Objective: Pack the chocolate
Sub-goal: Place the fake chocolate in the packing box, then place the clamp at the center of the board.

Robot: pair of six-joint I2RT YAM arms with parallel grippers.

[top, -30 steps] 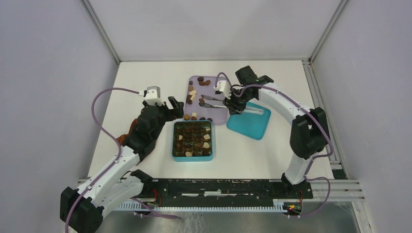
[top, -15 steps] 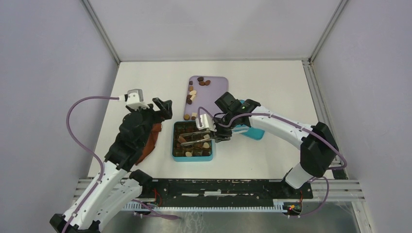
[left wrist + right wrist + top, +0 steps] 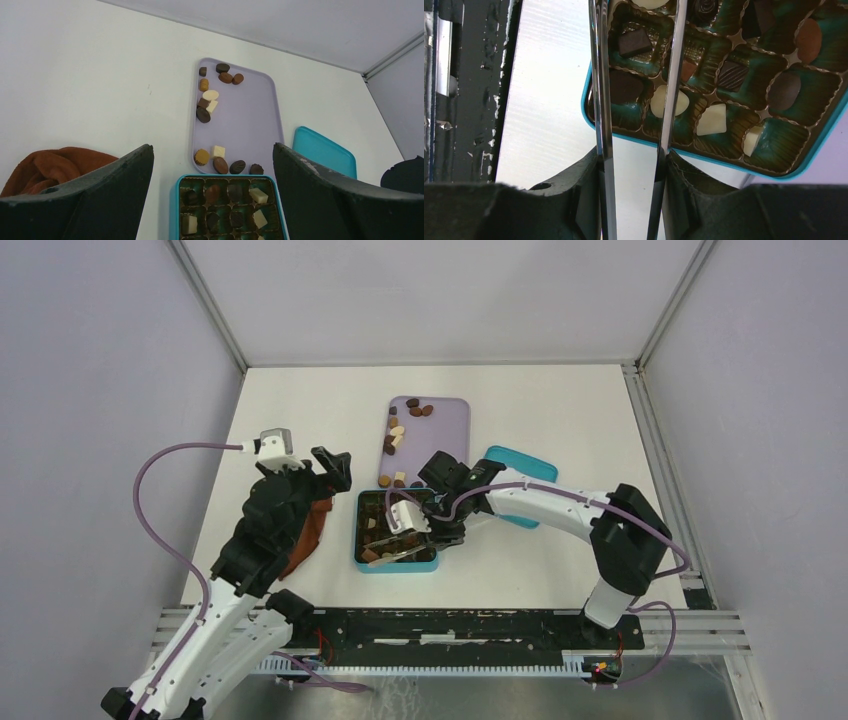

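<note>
Several pieces of chocolate [image 3: 220, 164] lie on the lavender tray [image 3: 250, 120], in dark brown, mid brown and cream. More pieces [image 3: 668, 102] sit in the gridded cells of the teal box [image 3: 357, 540]. My right gripper [image 3: 631, 160] is shut on metal tongs [image 3: 600, 100], whose two blades reach over the box's near-left cells. Their tips run out of the wrist view. From above, a brown piece [image 3: 372, 556] seems to sit at the tongs' tips. My left gripper [image 3: 212, 147] hangs open and empty just left of the box, looking over it and the tray.
The teal lid [image 3: 525, 475] lies right of the tray, partly under my right arm. A reddish-brown cloth [image 3: 310, 530] lies left of the box, beneath my left arm. The black base rail [image 3: 450, 625] runs along the near edge.
My right arm has swung the tongs from the lavender tray down over the teal box's near-left cells. The left arm has drawn back a little to the left, still open.
</note>
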